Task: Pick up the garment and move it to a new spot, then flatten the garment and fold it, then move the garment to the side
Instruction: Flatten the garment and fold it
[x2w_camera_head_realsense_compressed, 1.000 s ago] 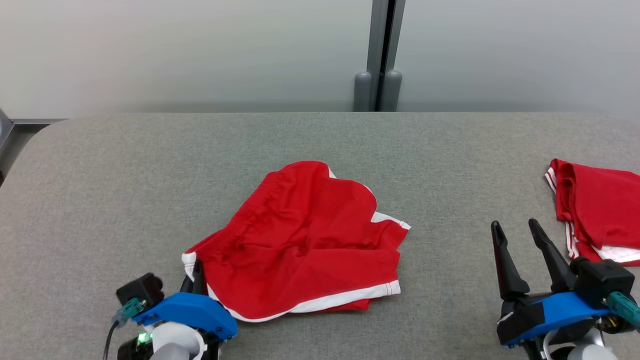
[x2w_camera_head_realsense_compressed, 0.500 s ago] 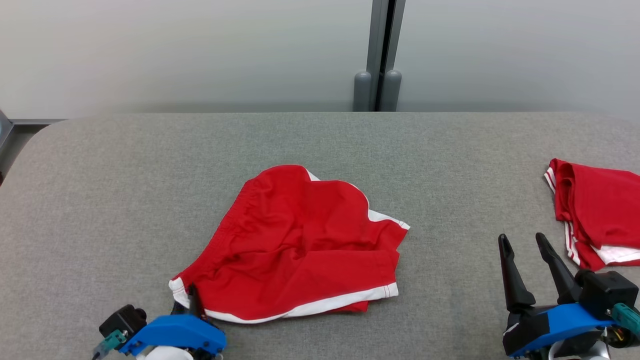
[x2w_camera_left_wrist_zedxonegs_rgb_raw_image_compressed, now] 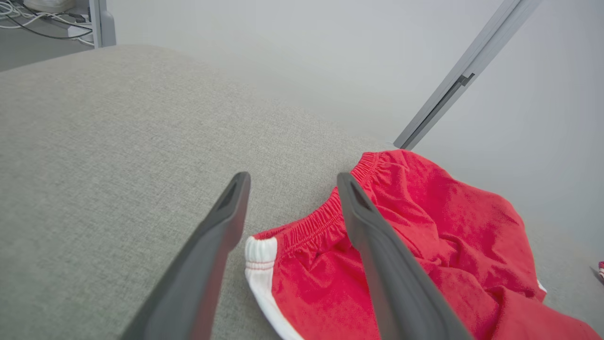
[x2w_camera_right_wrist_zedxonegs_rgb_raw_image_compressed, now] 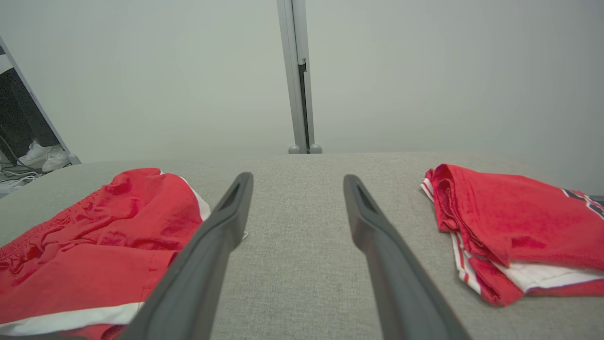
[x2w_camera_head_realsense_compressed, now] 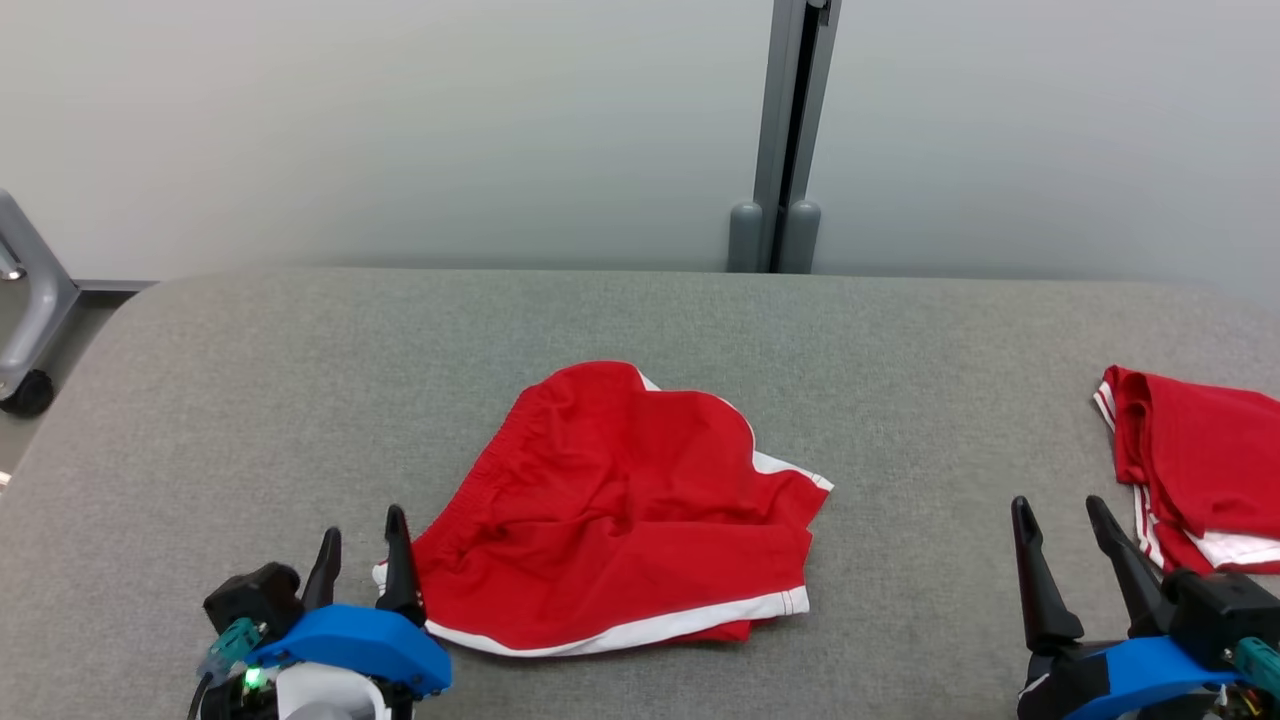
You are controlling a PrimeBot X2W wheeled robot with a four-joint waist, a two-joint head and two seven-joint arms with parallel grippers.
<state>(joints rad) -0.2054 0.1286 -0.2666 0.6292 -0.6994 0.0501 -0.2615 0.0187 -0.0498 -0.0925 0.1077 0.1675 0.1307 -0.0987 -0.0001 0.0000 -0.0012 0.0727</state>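
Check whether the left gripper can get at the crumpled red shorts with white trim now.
Probably yes: the left gripper is open at the waistband corner of the crumpled red shorts, nothing between.

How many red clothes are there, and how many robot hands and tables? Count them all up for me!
Red clothes: 2 (crumpled red shorts with white trim, folded red garment with white trim)
Black two-fingered grippers: 2 (left gripper, right gripper)
Grey fabric-covered table: 1
Total: 5
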